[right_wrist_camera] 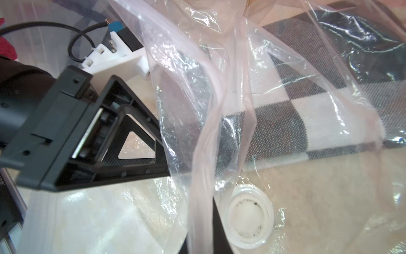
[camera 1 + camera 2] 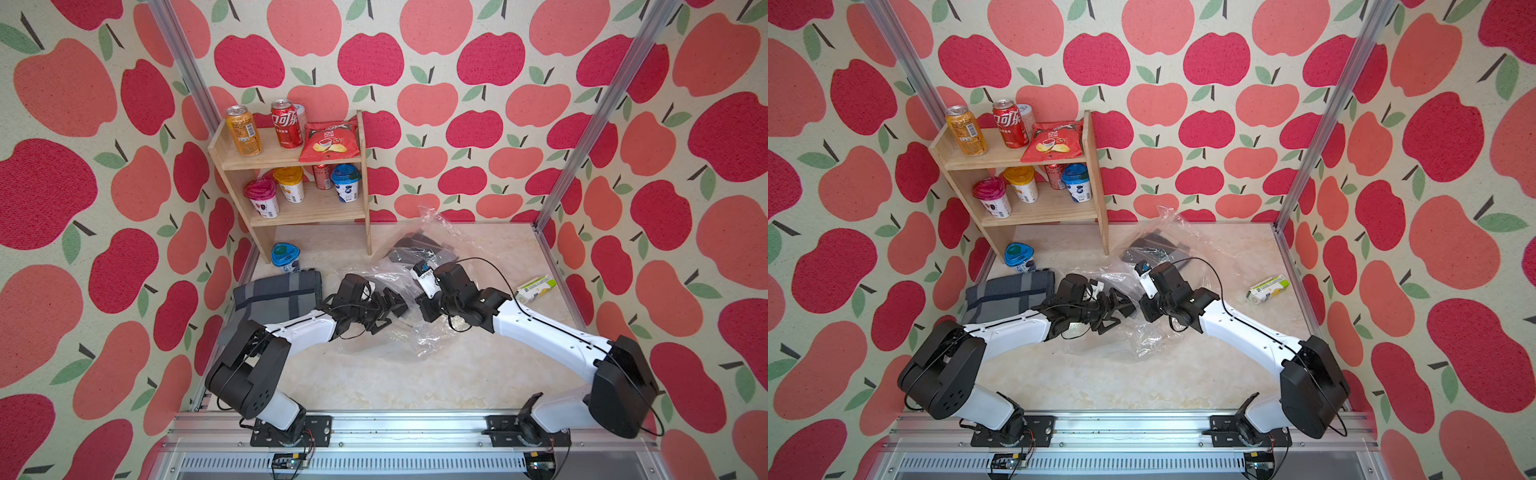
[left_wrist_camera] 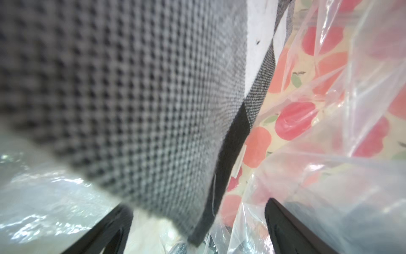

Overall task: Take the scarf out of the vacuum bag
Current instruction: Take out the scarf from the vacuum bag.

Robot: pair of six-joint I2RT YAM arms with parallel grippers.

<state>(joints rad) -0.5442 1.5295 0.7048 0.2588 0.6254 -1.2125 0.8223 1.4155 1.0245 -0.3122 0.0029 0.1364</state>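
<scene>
centre of the frame in both top views: the vacuum bag (image 2: 432, 338) lies crumpled on the marble table (image 2: 415, 382), running from the middle up toward the back wall. the scarf (image 2: 415, 248), in grey and black checks, sits inside it, in the upper-middle stretch of the bag, just above the two wrists.

left gripper (image 2: 392, 313) comes in from the lower left with its nose in the plastic, jaws spread wide. the left wrist view shows its black fingers (image 3: 105, 231) far apart. checked fabric sits right up against the lens, its edge hanging between them with neither finger closing on it.

right gripper (image 1: 203, 240) reaches in from the lower right, jaws pressed together and pinching a bunched band of the bag's film. the round white valve cap (image 1: 250, 220) is just beside it, and the scarf lies flat under the film.

over at centre-left, a folded grey striped cloth (image 2: 276, 295) lies outside the bag beside the left arm. the wooden shelf (image 2: 291, 158) stands above it in the frame.
</scene>
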